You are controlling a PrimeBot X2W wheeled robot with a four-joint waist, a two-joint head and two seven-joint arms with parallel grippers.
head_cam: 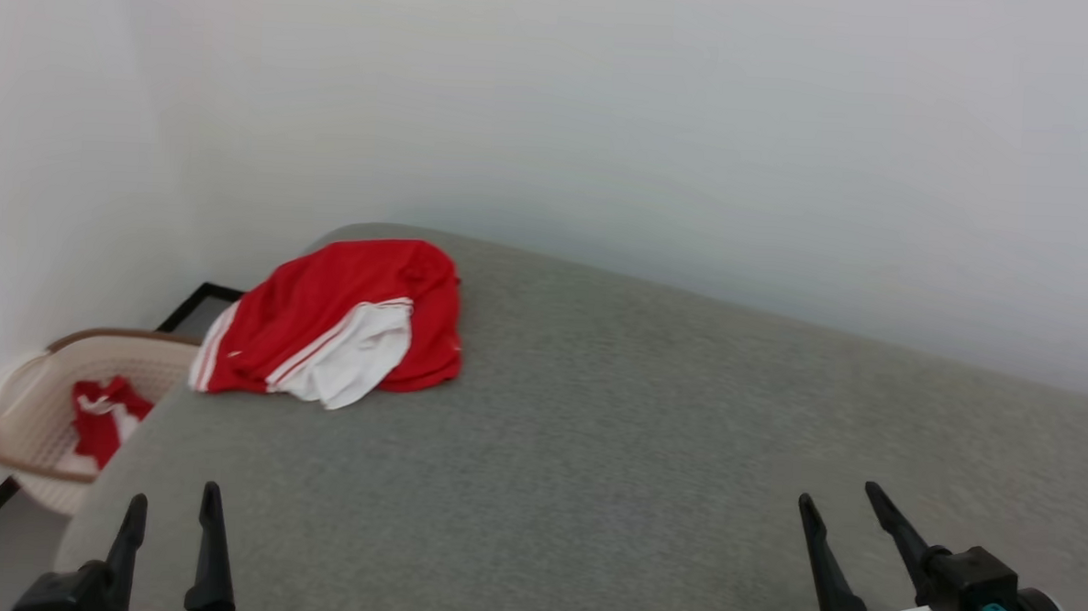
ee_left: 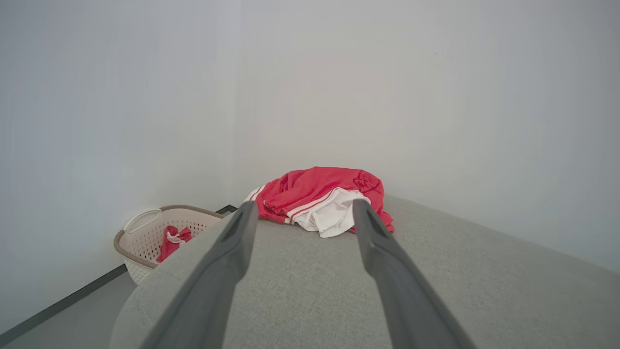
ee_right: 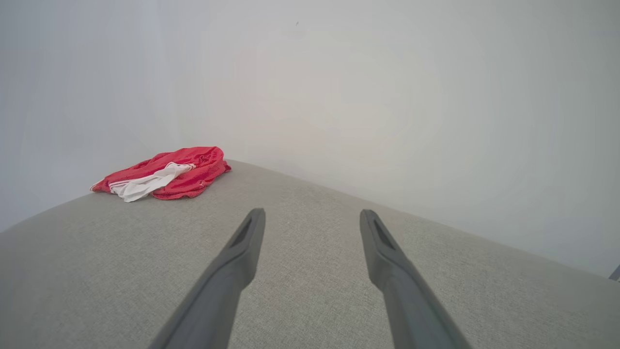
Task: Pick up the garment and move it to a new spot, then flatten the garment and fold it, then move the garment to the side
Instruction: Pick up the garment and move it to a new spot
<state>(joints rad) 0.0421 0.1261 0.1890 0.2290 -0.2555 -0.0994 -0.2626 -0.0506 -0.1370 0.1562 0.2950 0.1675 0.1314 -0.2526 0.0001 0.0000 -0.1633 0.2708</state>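
The garment (head_cam: pixel 341 329) is a bright red shirt with a white sleeve and striped trim, lying crumpled at the far left corner of the grey cushioned surface (head_cam: pixel 612 437). It also lies ahead of the left fingers in the left wrist view (ee_left: pixel 319 198) and far to the left in the right wrist view (ee_right: pixel 164 174). My left gripper (head_cam: pixel 175 499) hovers open at the near left edge, well short of the garment. My right gripper (head_cam: pixel 839 497) is open at the near right, far from it. Nothing sits between either pair of fingers.
A cream laundry basket (head_cam: pixel 35 403) stands on the floor left of the surface, holding a small bunched red-and-white cloth (head_cam: pixel 103 415). White walls close in behind and to the left. The grey surface curves down at its left edge.
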